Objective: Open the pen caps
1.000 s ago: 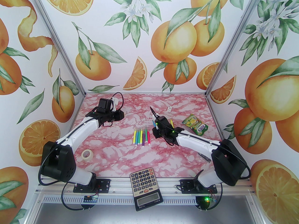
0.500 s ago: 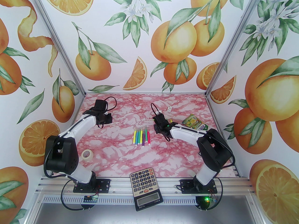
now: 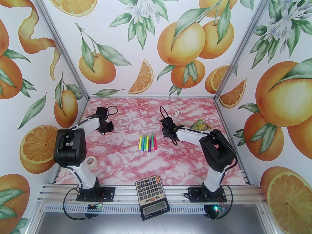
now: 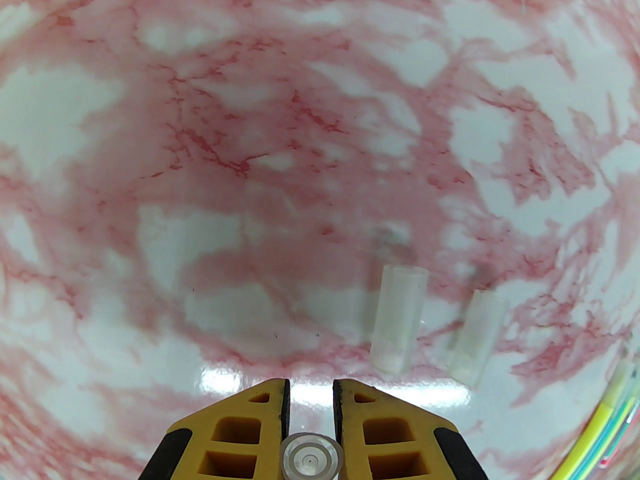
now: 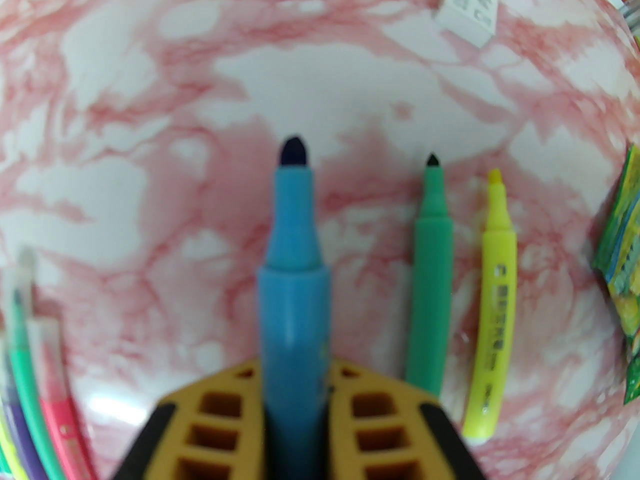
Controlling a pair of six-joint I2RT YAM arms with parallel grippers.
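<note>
– At the near edge of the bench (image 3: 126, 164) lies a calculator (image 3: 151, 196), with a tape roll (image 3: 91, 161) further in on the left. Neither matters. Where are the pens?

– Mid-bench, in a row of capped pens (image 3: 147, 142). Just right of them the right gripper (image 5: 295, 368) is clenched on a blue pen (image 5: 292, 288), its tip bare and pointing far. On the bench to its right lie a green pen (image 5: 432, 268) and a yellow pen (image 5: 495, 293), both bare-tipped too.

– And the caps?

– They are clear ones. The left gripper (image 4: 311, 383), over the left side of the bench, is clamped on one cap (image 4: 311, 460), round end facing its camera. Two more caps (image 4: 400, 318) lie side by side on the bench, just beyond that gripper and a little right.

– So the step in hand is laying both pieces down?

– I'd judge so. The left arm should lower until the cap is almost on the bench before letting go. It should land next to the other two without knocking them, since a round cap dropped from height will likely roll. The right arm should set the blue pen low and flat, parallel to the green one and just left of it, clear of the pouch (image 5: 622, 278) on the right.

– Anything farther?

– A small white box (image 5: 467, 10) at the far side, out of the way. After that, the capped row needs the same treatment.
</note>
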